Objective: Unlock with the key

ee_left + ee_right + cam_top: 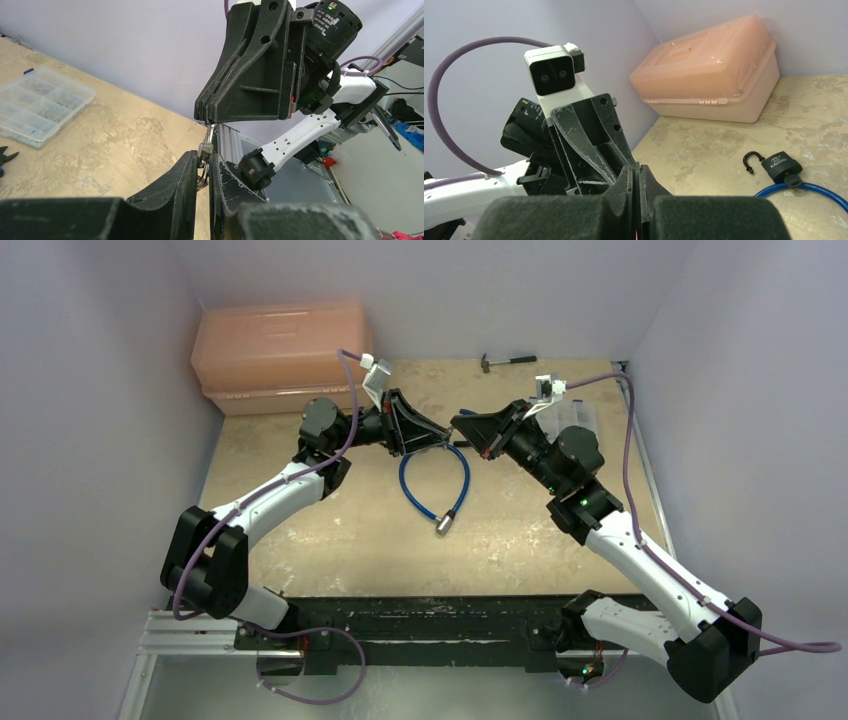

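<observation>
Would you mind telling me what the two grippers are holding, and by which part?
Both pinch the key: the right gripper on its upper end, the left gripper lower down, near its ring.

pale lilac walls (100, 390) enclose a worn beige tabletop (330, 540); even light.

Pale pink translucent plastic lidded box (280, 345) sits at far-left corner of beige speckled tabletop (330, 540). Small black-handled hammer (507, 360) lies by back wall. Blue looped cable (415, 495) w/ 1 metal end lies mid-table. Clear plastic compartment organiser (42, 105) sits far right.
</observation>
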Motion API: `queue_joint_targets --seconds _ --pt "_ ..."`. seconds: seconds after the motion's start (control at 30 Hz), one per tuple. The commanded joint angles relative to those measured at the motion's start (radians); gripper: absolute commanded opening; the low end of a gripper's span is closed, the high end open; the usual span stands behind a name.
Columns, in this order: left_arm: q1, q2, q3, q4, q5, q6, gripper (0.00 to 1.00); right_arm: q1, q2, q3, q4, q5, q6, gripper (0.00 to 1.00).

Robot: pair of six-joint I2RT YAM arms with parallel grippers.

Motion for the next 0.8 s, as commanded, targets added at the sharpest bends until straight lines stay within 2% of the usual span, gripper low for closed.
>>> queue_joint_targets --seconds 0.0,0.13,0.2,0.27,0.3,0.33,0.5,0.67,0.77 --pt "-0.009 0.0 0.046 0.054 0.024 -0.005 0.0 0.001 0.003 -0.018 0.013 -0.005 -0.027 0.0" --pt "-0.009 -0.001 0.047 0.033 0.006 0.002 0.0 0.001 0.011 -0.006 -0.001 -0.011 -0.028 0.0" --pt "-0.008 0.0 0.059 -0.036 -0.015 0.044 0.0 0.001 0.015 0.01 -0.031 0.0 -0.032 0.26" --pt "-0.008 0.005 0.079 -0.13 -0.043 0.098 0.0 0.002 0.011 0.019 -0.05 0.0 -0.035 0.6" --pt "-0.008 0.006 0.086 -0.162 -0.052 0.116 0.0 0.001 0.005 0.022 -0.061 0.005 -0.031 0.73" --pt "-0.008 0.006 0.089 -0.182 -0.057 0.124 0.0 0.0 -0.001 0.027 -0.078 0.026 -0.025 0.8" --pt "-0.008 0.005 0.096 -0.223 -0.079 0.15 0.0 0.0 -0.028 0.062 -0.172 0.115 -0.029 0.85" --pt "-0.011 0.004 0.138 -0.381 -0.152 0.24 0.0 0.001 -0.072 0.07 -0.275 0.249 -0.011 0.89" --pt "-0.013 0.001 0.162 -0.467 -0.21 0.287 0.0 0.0 -0.091 0.08 -0.336 0.312 0.009 0.98"
